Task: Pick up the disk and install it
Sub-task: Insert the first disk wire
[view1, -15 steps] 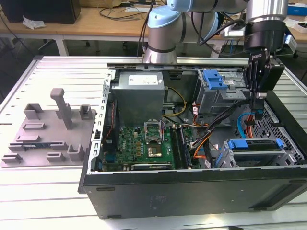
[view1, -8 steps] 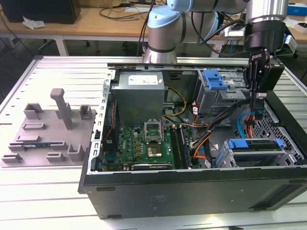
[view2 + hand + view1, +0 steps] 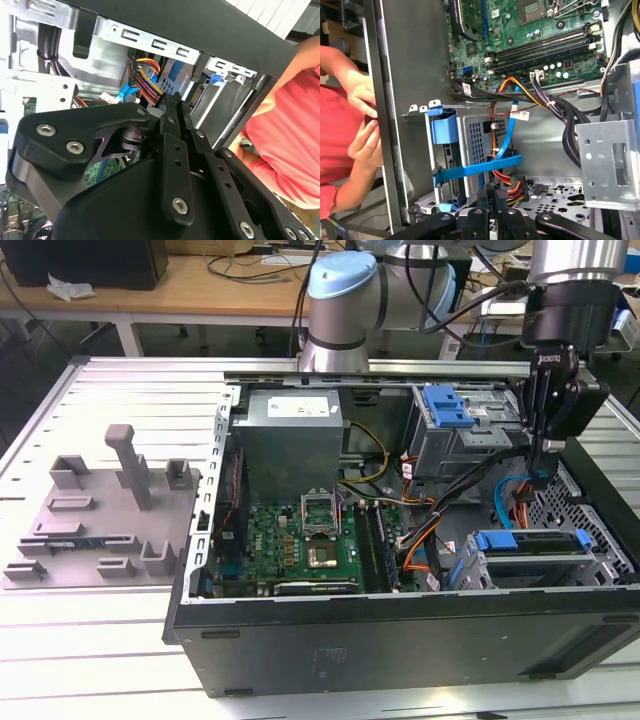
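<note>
— Disk [image 3: 532, 541] position?
— Slotted in lower drive cage [image 3: 608, 562] at exterior view's right, blue-framed edge up; seemingly installed.
— Gripper [image 3: 545, 472]?
— Pinched on a cable, poised near that cage. Cable handling apparently under way.

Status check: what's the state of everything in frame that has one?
computer case: lying on its side, side panel off, interior exposed.
gripper: jaws closed on a cable, over the case's drive end.
disk: sitting in the lower drive cage, not gripped.
blue plastic bracket: seated atop the upper grey cage.
</note>
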You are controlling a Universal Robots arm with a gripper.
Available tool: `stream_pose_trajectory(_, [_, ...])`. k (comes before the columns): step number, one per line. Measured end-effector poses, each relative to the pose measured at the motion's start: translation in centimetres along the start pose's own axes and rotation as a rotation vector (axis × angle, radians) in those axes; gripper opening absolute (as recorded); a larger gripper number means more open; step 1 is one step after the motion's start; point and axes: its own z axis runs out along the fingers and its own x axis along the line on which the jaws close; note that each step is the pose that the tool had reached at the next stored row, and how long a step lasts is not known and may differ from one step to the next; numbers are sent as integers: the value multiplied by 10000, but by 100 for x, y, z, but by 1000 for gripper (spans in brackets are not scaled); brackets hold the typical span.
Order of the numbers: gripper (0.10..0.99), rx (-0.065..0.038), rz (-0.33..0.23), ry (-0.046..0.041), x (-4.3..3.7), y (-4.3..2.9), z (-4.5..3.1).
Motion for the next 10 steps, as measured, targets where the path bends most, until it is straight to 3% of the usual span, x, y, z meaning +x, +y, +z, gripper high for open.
stream_pose_trajectory(3, [165,-35,-1,-269,83,-10,26])
stream_pose_trajectory(5, [165,-44,-1,-338,149,-18,41])
stream_pose_trajectory(8, [165,-59,-2,-459,313,-38,72])
stream_pose_trajectory(10, [165,-66,-2,-513,362,-44,86])
